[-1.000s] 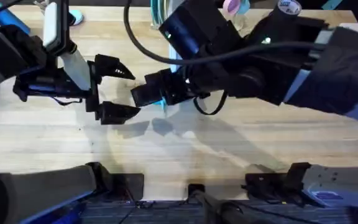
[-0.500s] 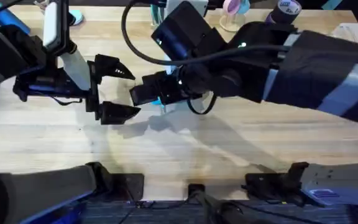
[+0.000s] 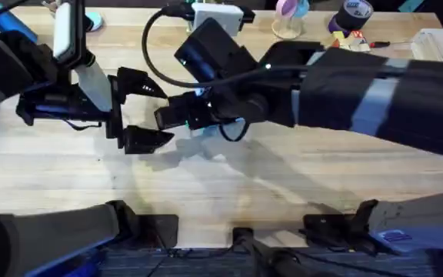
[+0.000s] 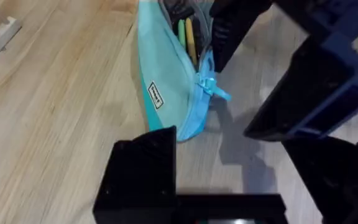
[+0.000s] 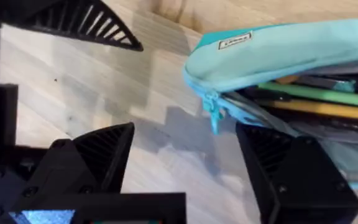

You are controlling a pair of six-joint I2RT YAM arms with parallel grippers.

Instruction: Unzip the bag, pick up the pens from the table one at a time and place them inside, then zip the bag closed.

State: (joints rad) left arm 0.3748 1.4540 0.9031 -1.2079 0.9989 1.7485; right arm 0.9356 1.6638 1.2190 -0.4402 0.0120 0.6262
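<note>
- The right hand [image 5: 185, 162] has its fingers apart and holds nothing; it hangs just above the near end of the bag [image 5: 291, 46], with one finger on each side of the zip pull [image 5: 211, 112].
- The left hand [image 3: 141, 111] also has its fingers apart and is empty; it sits just beside the same end of the bag, on the side away from the right arm.
- The bag [image 4: 173, 81] lies flat on the worktop [image 4: 48, 112], and its long axis runs away from both hands. The zip pull [image 4: 209, 84] sits at the end nearest to them.
- The bag is open along its length, and pens [image 5: 309, 102] lie inside, a green one and a yellow one among them.
- The right hand is the nearer one to the pull, so it seems that closing the zip is its job; the pull must then travel along the long axis, away from this end.
- The left hand could hold this end of the bag, since the soft fabric may slide or bunch when the pull is drawn.
</note>
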